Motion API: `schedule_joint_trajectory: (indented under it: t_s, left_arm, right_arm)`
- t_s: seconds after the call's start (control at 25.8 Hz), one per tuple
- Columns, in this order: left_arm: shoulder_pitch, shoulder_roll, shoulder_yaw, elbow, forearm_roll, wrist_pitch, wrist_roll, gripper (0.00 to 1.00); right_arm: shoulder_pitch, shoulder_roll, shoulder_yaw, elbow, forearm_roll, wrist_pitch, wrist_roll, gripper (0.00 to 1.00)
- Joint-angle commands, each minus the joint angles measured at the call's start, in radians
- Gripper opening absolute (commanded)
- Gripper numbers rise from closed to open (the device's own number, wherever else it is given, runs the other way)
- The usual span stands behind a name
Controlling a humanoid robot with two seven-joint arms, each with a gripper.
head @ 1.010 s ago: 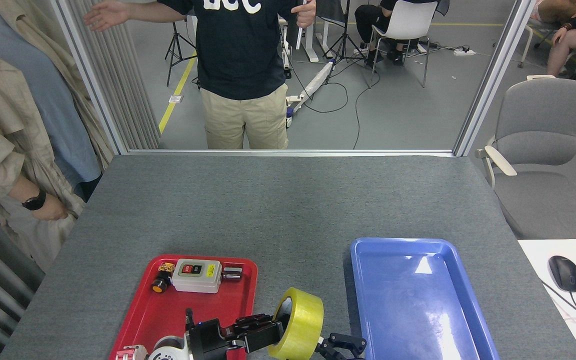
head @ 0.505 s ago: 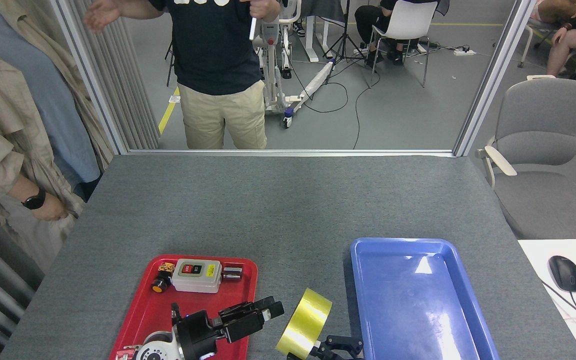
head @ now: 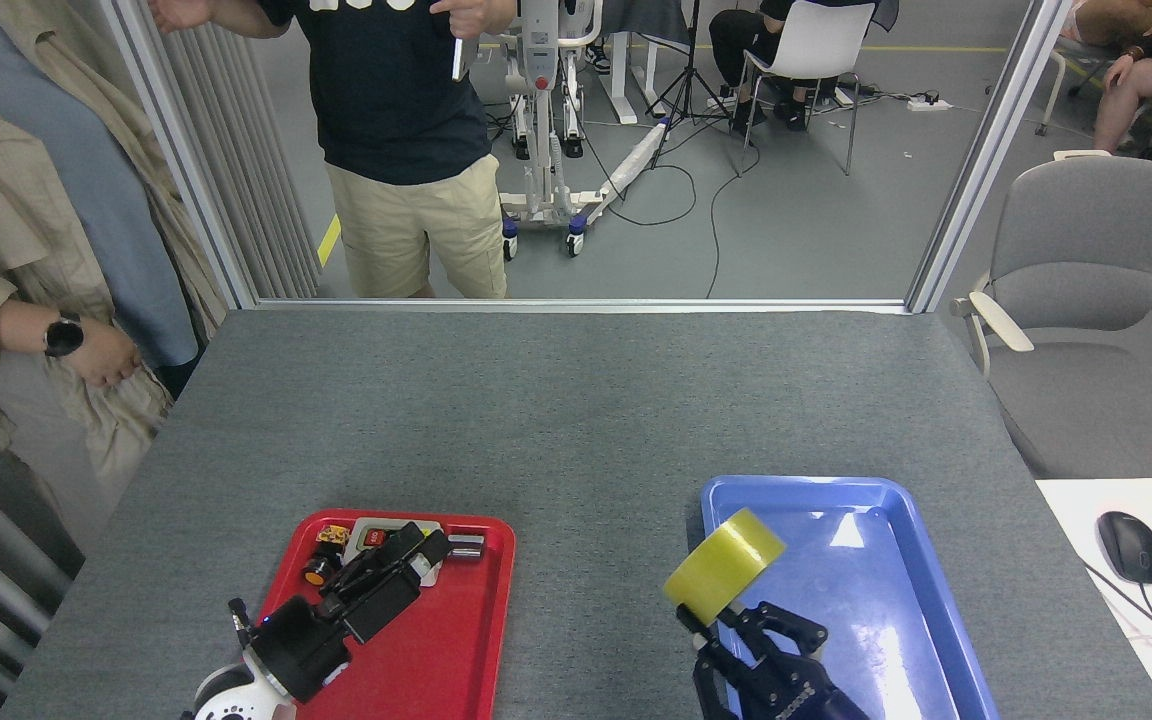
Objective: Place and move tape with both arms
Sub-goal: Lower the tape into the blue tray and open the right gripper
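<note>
Tape now in right gripper, handed off from left; was at left fingertips a second ago, between the trays. Roll up off the table, tilted, hanging over the left edge of blue tray, not touching it. Right fingers closed on the roll's lower edge, one finger's linkage jutting out to the right over the tray floor. Yellow outer band faces the camera, core not visible.

Left gripper pulled back left and away from the roll, now over red tray, pointing up-right. Fingers empty; tips overlapping the white switch box so cannot tell how far open or closed. Blue light showing on the wrist.

Red tray contents: switch box at far edge, orange-capped button just left of it, small metal cylinder just right of it. Blue tray floor bare, glare patches only.

Person in dark shirt and khaki shorts shifted left behind the far table edge. Second person's hand with a black watch at left edge, higher than before. Grey chair on the right; mouse on the white desk.
</note>
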Motion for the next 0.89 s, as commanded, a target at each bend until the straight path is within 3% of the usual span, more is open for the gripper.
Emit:
schedule_joint_trajectory:
  t_s: [0.0,0.12,0.23,0.39,0.54,0.7,0.85]
  left_arm:
    - [0.089,0.005,0.006,-0.172,-0.375,0.097,0.287,0.99]
    - [0.198,0.004,-0.054,-0.329,-0.697,0.399,0.4,0.99]
    - [0.218,0.008,-0.163,-0.349,-0.892,0.617,0.413,0.99]
    - [0.201,0.013,-0.205,-0.298,-0.91,0.887,0.368,1.0]
    - [0.166,0.054,-0.2,-0.286,-0.844,0.928,0.222,1.0]
    - [0.161,0.069,-0.2,-0.293,-0.838,0.925,0.261,1.0]
    - [0.171,0.063,-0.203,-0.29,-0.835,0.922,0.308,1.0]
  right_arm:
    - [-0.01,-0.011,-0.041,0.0,0.003,0.224,0.13,0.0]
    - [-0.024,-0.04,-0.042,-0.001,0.004,0.325,0.302,0.0]
    - [-0.034,-0.071,-0.058,-0.009,-0.004,0.336,0.486,0.0]
    - [-0.065,-0.1,-0.084,-0.012,-0.051,0.345,0.541,0.0]
    - [-0.108,-0.137,-0.082,-0.009,-0.083,0.345,0.603,0.0]
    - [-0.166,-0.131,-0.078,-0.01,-0.158,0.356,0.929,0.0]
    - [-0.171,-0.129,-0.075,-0.01,-0.166,0.378,1.015,0.0]
